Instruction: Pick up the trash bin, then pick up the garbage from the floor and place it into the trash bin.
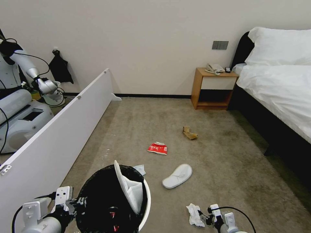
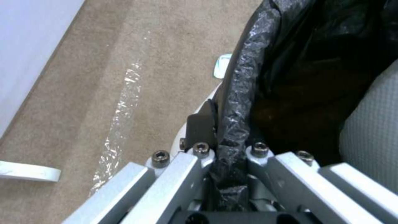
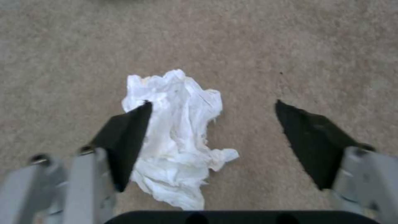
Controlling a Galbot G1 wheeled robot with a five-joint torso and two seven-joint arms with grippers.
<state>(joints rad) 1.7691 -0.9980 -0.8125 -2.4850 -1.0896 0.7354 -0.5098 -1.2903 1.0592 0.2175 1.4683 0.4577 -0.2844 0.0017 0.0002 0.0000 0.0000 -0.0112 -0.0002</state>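
Here, left end effector (image 2: 226, 155) clamps trash bin (image 1: 97, 194); right end effector (image 3: 211, 137) gapes over one tissue (image 3: 178, 137).

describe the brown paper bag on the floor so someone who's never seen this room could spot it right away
Start at the wooden nightstand against the far wall beside the bed, then look down at the carpet in front of it. The crumpled brown paper bag lies there, farther out than the red snack packet and white slipper. It is the only tan litter.
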